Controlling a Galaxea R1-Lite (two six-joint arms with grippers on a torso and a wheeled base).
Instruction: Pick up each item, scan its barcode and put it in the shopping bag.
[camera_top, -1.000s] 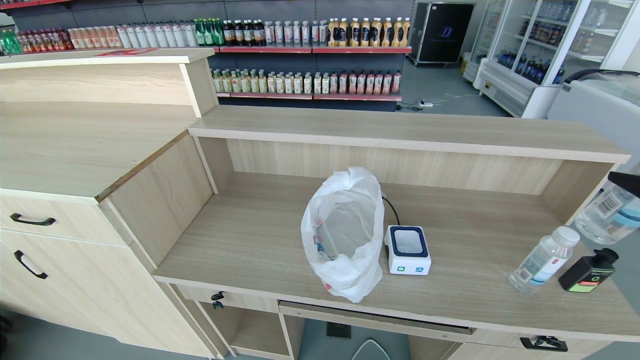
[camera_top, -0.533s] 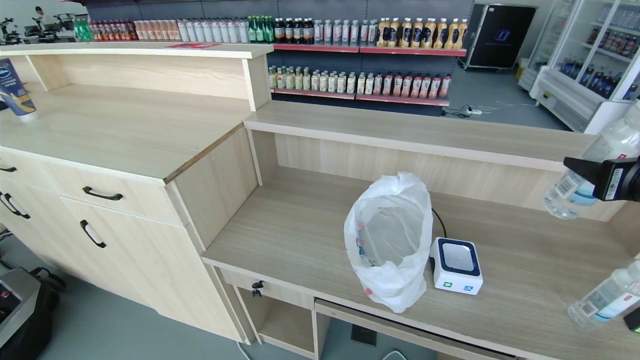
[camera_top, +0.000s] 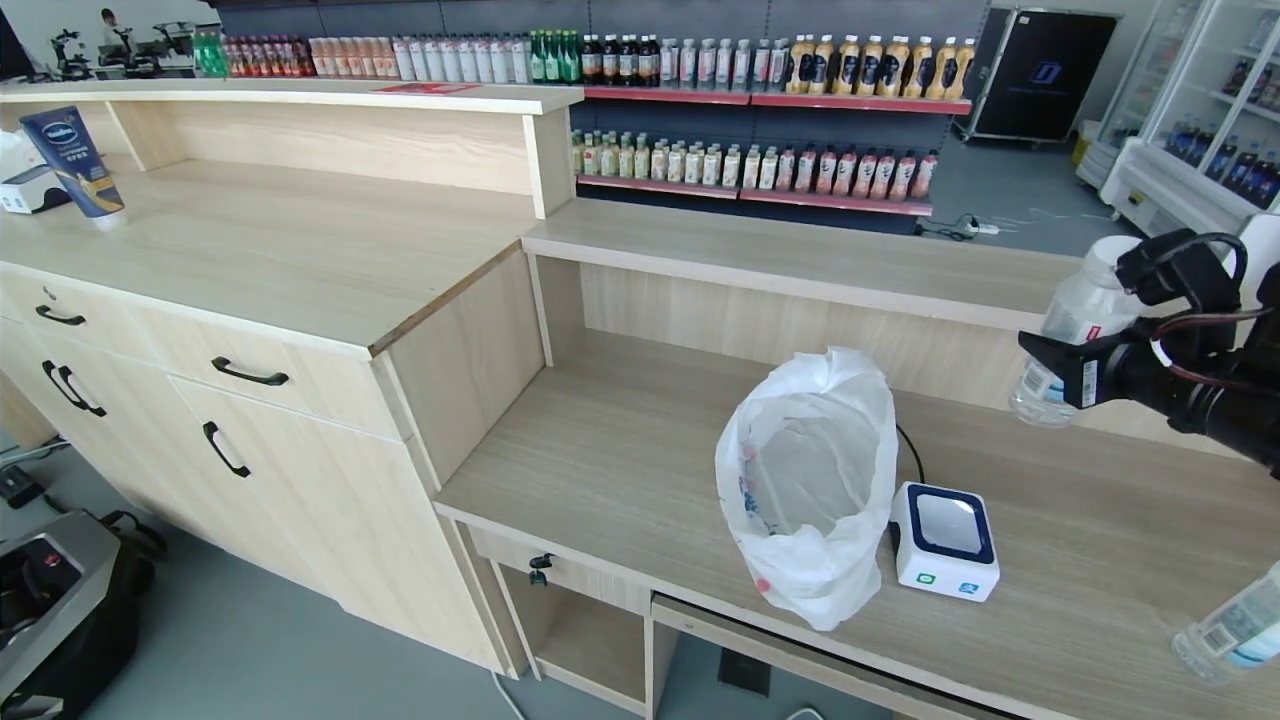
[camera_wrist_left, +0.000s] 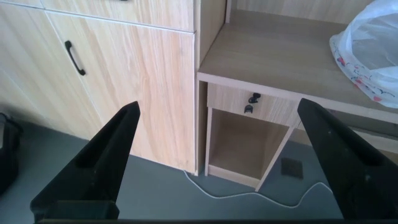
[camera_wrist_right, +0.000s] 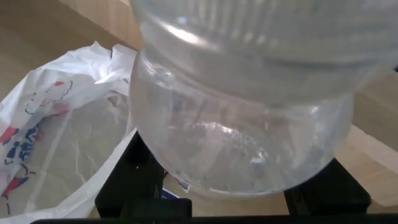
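Nearer the crinkled white bag (camera_top: 810, 480) now — clear plastic bottle (camera_top: 1078, 305), gripped in right hand (camera_top: 1055, 365); left hand (camera_wrist_left: 214, 165) wide.

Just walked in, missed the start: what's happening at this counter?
The right gripper holds a clear plastic water bottle above the wooden counter, right of the open white plastic shopping bag and small white barcode scanner. A second clear bottle stands at the counter's right edge. The left gripper hangs open and empty.
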